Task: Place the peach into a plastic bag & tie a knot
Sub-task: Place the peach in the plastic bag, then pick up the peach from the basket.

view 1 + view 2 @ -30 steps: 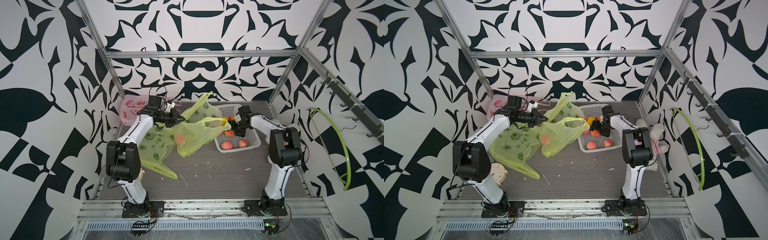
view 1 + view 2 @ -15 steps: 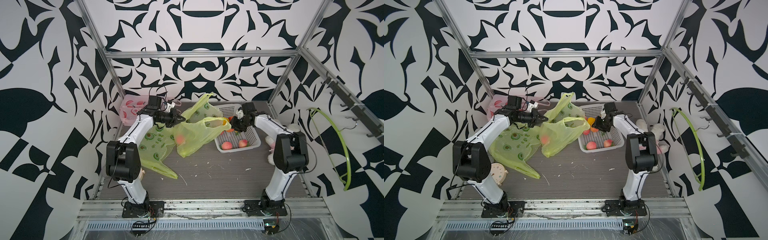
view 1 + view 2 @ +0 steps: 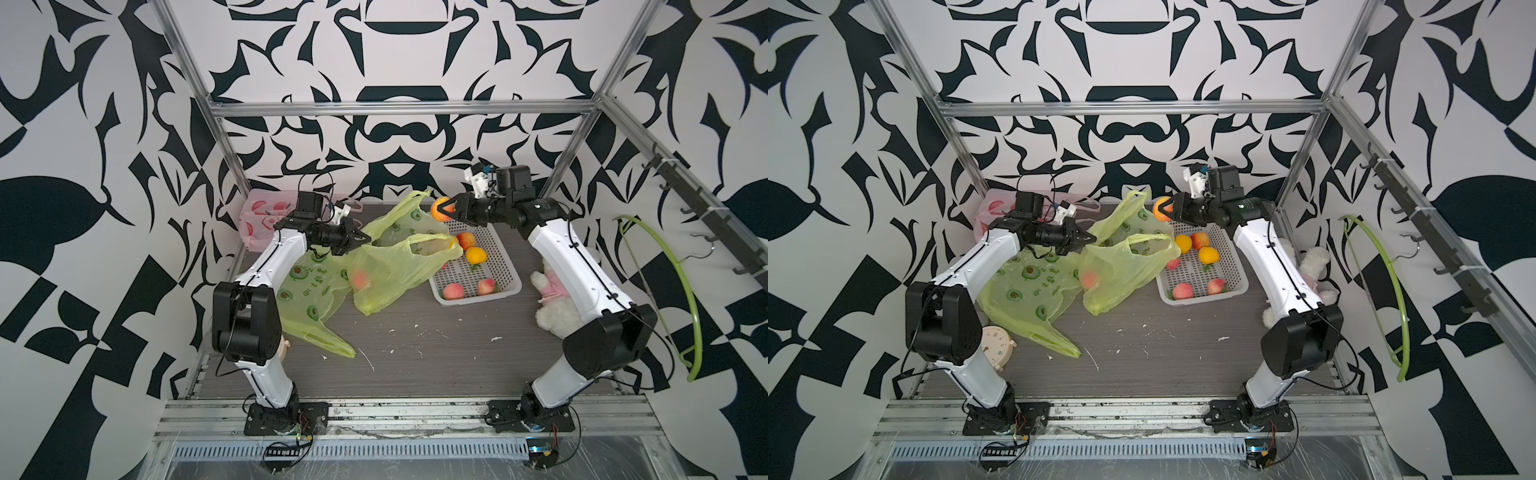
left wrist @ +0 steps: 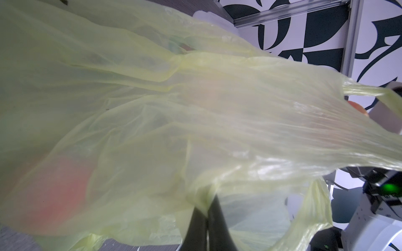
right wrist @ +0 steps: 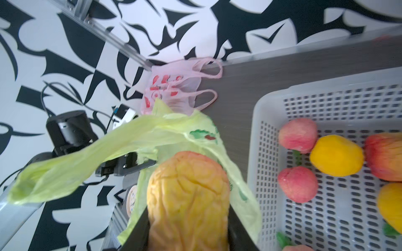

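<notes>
Right pincer [image 3: 444, 210] gripping an orange peach [image 3: 437, 205] raised beside the basket [image 3: 505, 266], left pincer [image 3: 362, 240] clamped on the yellow-green plastic bag [image 3: 395, 270]

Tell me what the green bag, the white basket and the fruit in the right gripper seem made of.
Green bag: thin translucent plastic film, glossy and finely wrinkled.
White basket: rigid moulded plastic, matte, with slotted walls.
Held fruit: probably a soft foam imitation; its skin is creased where squeezed.

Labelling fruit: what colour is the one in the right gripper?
The fruit is yellow-orange, tinged red; clearest in the right wrist view.
</notes>
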`<act>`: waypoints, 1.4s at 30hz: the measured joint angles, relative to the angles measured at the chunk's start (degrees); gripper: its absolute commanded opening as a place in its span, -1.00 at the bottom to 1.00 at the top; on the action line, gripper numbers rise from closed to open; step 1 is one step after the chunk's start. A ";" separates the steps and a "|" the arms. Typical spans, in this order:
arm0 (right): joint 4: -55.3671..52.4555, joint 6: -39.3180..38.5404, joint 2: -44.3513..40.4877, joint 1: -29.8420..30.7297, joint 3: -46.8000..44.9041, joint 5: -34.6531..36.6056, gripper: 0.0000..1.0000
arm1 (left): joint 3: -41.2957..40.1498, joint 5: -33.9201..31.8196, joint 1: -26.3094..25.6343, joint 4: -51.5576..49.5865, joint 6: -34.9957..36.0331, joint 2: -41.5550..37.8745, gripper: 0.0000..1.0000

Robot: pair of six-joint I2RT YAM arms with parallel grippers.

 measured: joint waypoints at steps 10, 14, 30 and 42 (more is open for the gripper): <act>-3.89 -1.25 2.75 2.67 1.97 -0.92 0.61 | 0.00 0.11 0.00 0.00 -0.02 0.00 -1.00; -3.87 -1.22 1.36 1.01 1.84 -0.57 0.56 | 0.00 0.15 0.02 0.00 0.00 0.00 -1.00; 2.80 2.36 -0.72 -12.13 -18.64 3.78 0.60 | 0.00 0.22 0.02 0.04 -0.09 0.00 -1.00; 8.57 4.00 19.58 -4.09 -16.52 8.39 0.62 | -0.02 0.31 0.00 0.07 -0.31 -0.02 -1.00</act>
